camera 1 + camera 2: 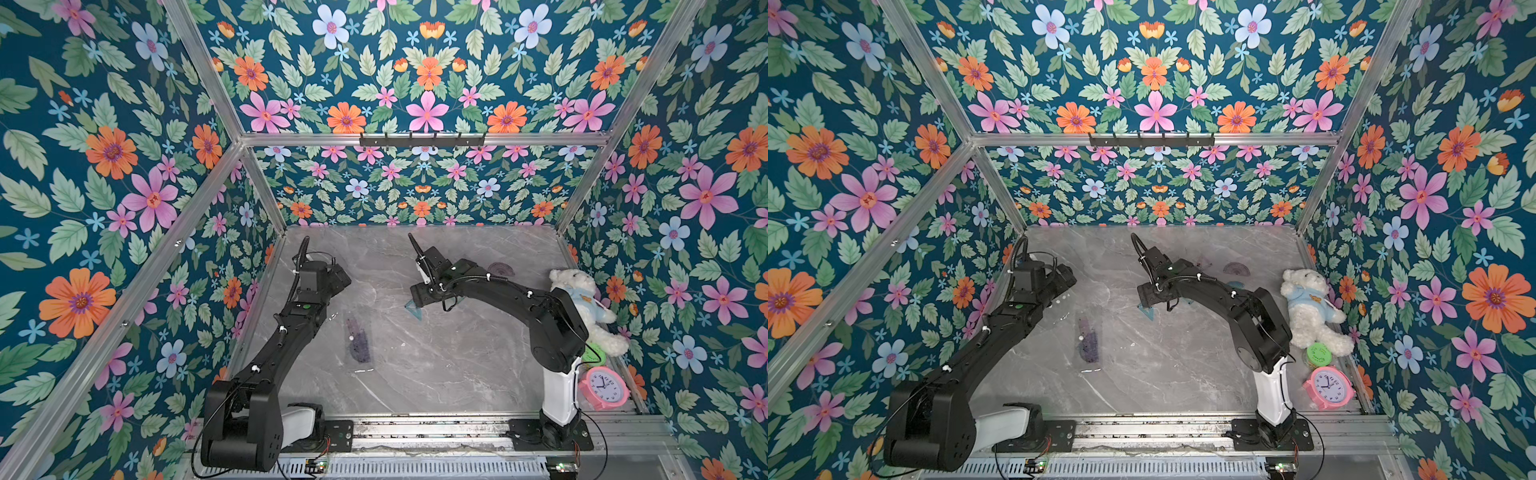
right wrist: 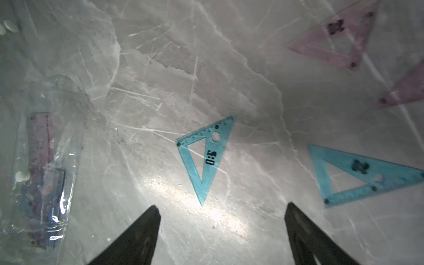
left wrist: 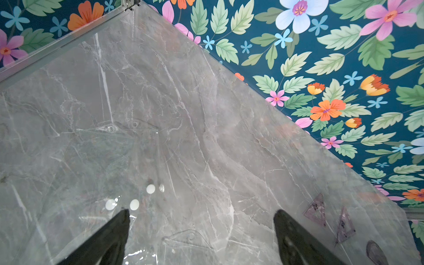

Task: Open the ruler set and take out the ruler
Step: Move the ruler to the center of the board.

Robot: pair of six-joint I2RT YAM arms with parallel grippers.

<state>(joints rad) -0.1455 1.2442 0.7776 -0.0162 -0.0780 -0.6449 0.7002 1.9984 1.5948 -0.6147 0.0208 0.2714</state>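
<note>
Purple ruler set (image 1: 358,343) centre, blue triangle (image 1: 414,309) by R arm (image 1: 498,286).

Both top views look from high above the near edge, over the arm bases, steeply down on the whole tabletop (image 1: 436,374) toward the back wall (image 1: 422,183). The left wrist camera sits well above the table and looks obliquely past the left end effector (image 3: 202,210). The right wrist camera looks down from close by, past the right end effector (image 2: 222,205). Both wrist views share the purple set squares (image 3: 317,210) (image 2: 321,49). The right wrist view and both top views share the clear pouch (image 2: 43,179) (image 1: 358,338) (image 1: 1090,336).
</note>
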